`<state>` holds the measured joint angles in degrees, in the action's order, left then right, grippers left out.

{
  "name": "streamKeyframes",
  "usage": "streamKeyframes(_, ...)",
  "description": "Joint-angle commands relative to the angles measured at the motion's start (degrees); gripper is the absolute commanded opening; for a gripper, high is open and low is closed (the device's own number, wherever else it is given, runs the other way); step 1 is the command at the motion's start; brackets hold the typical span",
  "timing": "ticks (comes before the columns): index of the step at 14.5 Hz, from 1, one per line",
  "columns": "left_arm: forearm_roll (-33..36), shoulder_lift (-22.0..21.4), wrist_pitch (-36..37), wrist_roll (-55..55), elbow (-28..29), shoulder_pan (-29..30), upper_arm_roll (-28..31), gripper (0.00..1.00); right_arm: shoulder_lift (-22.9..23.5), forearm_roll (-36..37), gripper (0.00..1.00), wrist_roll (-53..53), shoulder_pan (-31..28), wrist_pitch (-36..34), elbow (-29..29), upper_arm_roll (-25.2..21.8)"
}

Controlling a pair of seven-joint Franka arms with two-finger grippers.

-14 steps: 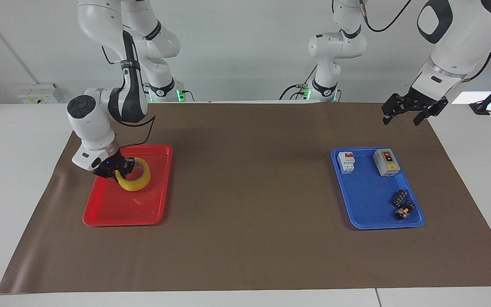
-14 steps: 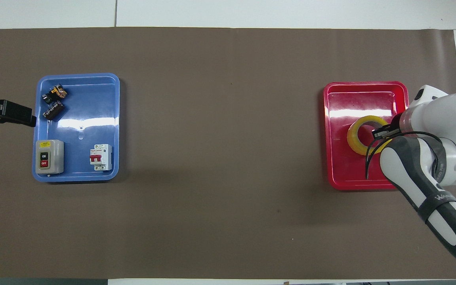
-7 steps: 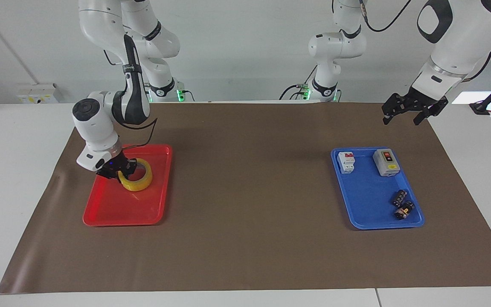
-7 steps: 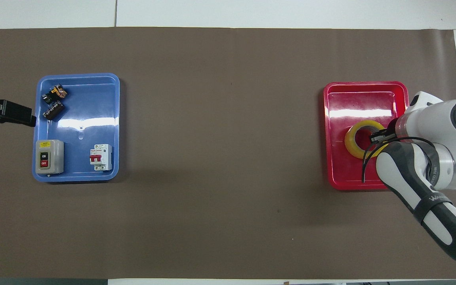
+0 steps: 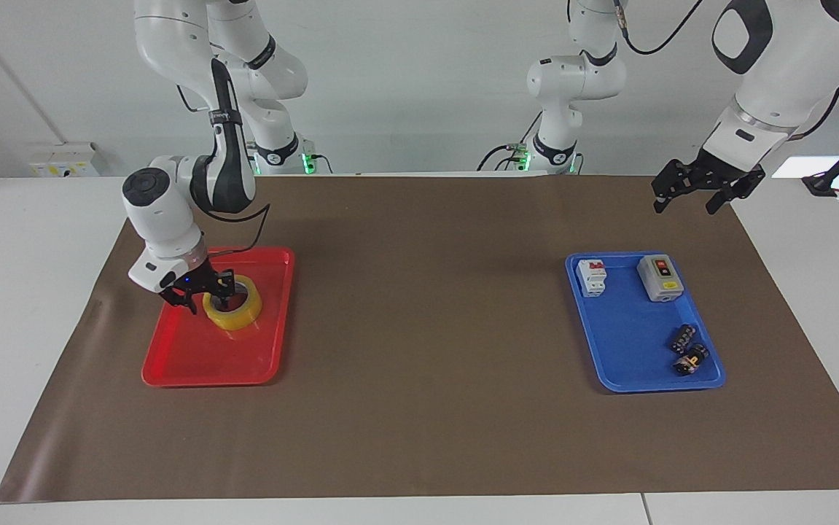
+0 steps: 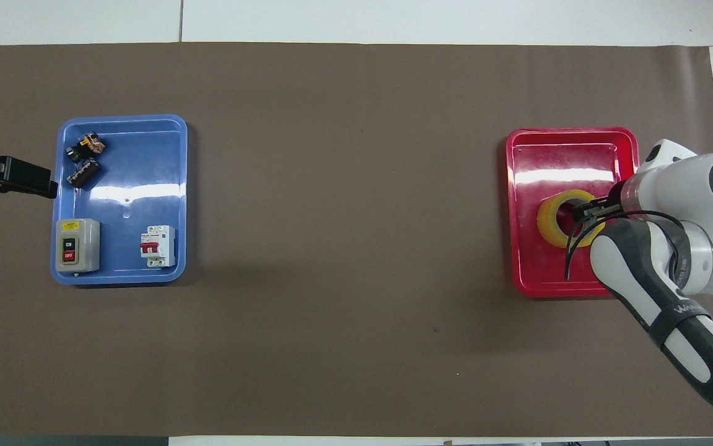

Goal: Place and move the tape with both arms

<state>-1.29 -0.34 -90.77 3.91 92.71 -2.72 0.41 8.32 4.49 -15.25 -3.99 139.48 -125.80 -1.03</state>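
Observation:
The yellow tape [image 5: 238, 313] [image 6: 548, 227] lies flat in the red tray [image 5: 200, 364] [image 6: 554, 275], at the right arm's end of the table. My right gripper [image 5: 206, 297] [image 6: 585, 210] is low over the roll, on the side nearest that end of the table. It is open, with one finger in the roll's hole and one outside its wall. My left gripper [image 5: 689, 193] [image 6: 18, 178] hangs open in the air at the left arm's end, beside the blue tray [image 5: 630, 368] [image 6: 127, 192], and holds nothing.
The blue tray holds a grey on/off switch box [image 5: 660, 278] [image 6: 77, 245], a white circuit breaker [image 5: 592, 278] [image 6: 158, 246] and two small black parts [image 5: 687, 350] [image 6: 82, 162]. A brown mat [image 5: 426, 306] covers the table between the trays.
The right gripper lowered the tilted tape until it lay flat in the red tray, then spread its fingers off the roll's wall. The left arm has not moved.

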Motion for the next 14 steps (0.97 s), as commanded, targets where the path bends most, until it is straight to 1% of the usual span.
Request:
streamKeyframes(1,0.6,-1.8,-0.7,0.2,2.0,-0.5,0.2,1.0,-1.2,-0.2,1.0,6.3,-0.3,-5.7,4.5,0.9)
streamKeyframes(3,0.6,-1.8,-0.7,0.2,2.0,-0.5,0.2,1.0,-3.1,-0.2,1.0,14.5,-0.1,-14.5,8.8,1.3)
streamKeyframes(5,0.6,-1.8,-0.8,0.3,2.0,-0.5,0.2,1.0,-5.6,-0.4,1.0,18.9,0.8,-18.9,11.1,1.6)
streamKeyframes(6,0.6,-1.8,-0.8,0.3,2.0,-0.5,0.1,1.0,-6.6,-1.2,1.0,19.6,1.0,-20.9,12.5,1.6)
streamKeyframes(8,0.6,-1.8,-0.9,0.3,2.0,-0.5,0.1,1.0,-8.1,-3.4,1.0,19.9,1.0,-27.7,17.3,1.5)
streamKeyframes(10,0.6,-1.8,-0.9,0.3,2.0,-0.5,0.1,1.0,-8.4,-3.7,1.0,20.0,1.0,-36.3,25.0,1.5)
streamKeyframes(12,0.6,-1.8,-0.9,0.3,2.0,-0.5,0.1,1.0,-7.7,-3.7,1.0,20.4,0.8,-44.1,32.7,1.5)
streamKeyframes(13,0.6,-1.8,-0.9,0.3,2.0,-0.5,0.2,1.0,-7.5,-3.6,1.0,20.6,0.8,-46.4,34.2,1.4)
streamKeyframes(14,0.6,-1.8,-0.9,0.3,2.0,-0.5,0.1,1.0,-7.9,-3.4,1.0,21.7,0.7,-47.2,34.0,1.3)
